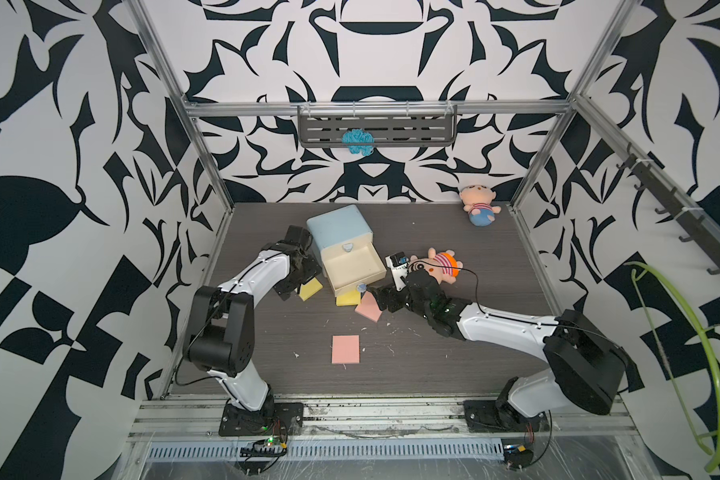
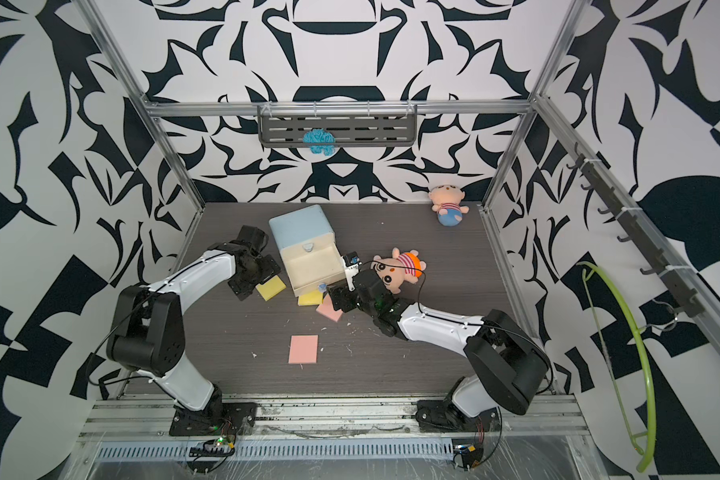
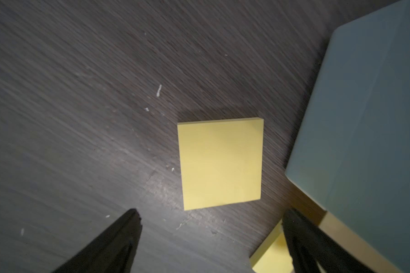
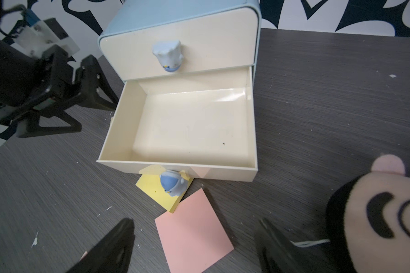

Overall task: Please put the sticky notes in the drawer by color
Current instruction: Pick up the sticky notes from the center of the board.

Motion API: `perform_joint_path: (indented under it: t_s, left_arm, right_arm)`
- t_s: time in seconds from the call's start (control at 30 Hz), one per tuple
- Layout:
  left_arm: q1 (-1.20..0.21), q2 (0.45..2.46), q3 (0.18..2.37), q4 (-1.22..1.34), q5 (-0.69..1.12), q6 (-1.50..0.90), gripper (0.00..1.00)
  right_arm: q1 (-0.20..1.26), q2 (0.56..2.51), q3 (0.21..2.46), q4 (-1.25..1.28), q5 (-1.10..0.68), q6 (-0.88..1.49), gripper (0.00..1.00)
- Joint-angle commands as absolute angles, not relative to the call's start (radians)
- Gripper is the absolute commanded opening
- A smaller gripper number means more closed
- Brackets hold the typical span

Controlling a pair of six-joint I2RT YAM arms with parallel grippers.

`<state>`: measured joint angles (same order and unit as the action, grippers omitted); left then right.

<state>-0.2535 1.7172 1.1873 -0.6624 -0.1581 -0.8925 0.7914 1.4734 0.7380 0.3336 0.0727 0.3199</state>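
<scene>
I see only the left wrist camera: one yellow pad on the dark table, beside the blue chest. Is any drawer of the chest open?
Observer: Yes, one drawer is pulled out, and it holds nothing.
Operator: Where are the pink pads?
Observer: A lone pink pad lies toward the front of the table.
Operator: Only this one?
Observer: No, a second pink pad lies just before the open drawer, under the open right hand.

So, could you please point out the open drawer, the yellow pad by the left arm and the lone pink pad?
Open drawer (image 4: 189,127), right wrist view, bare inner floor.
Yellow pad (image 3: 220,163), left wrist view, top face centre.
Lone pink pad (image 1: 345,349), a top view, top face centre.
</scene>
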Motion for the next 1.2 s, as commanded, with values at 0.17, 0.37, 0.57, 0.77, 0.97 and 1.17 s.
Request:
perform_joint_path:
  t_s: [0.17,0.37,0.57,0.77,0.97,1.17]
  left_arm:
    - [-0.255,1.843,1.245,-0.654,-0.107,-0.845,0.99]
    - [-0.252,1.894,1.267,-0.672,-0.116,-0.800,0.99]
    - [-0.247,1.944,1.293,-0.747,-0.166,-0.782,0.99]
    - [-0.237,1.931,1.255,-0.763,-0.206,-0.791,0.99]
    - [-0.218,1.870,1.185,-0.736,-0.211,-0.805,0.99]
    - [-0.218,1.900,1.189,-0.717,-0.180,-0.808,0.97]
  right_arm:
    - [0.779,1.438,0.719,0.373,0.097,0.340,0.84]
    - [0.778,1.444,0.719,0.374,0.089,0.338,0.83]
    - [0.778,1.449,0.722,0.376,0.088,0.338,0.83]
    - [0.778,1.458,0.726,0.379,0.086,0.339,0.83]
    - [0.778,1.463,0.727,0.379,0.078,0.339,0.83]
    - [0.778,1.472,0.738,0.377,0.069,0.340,0.83]
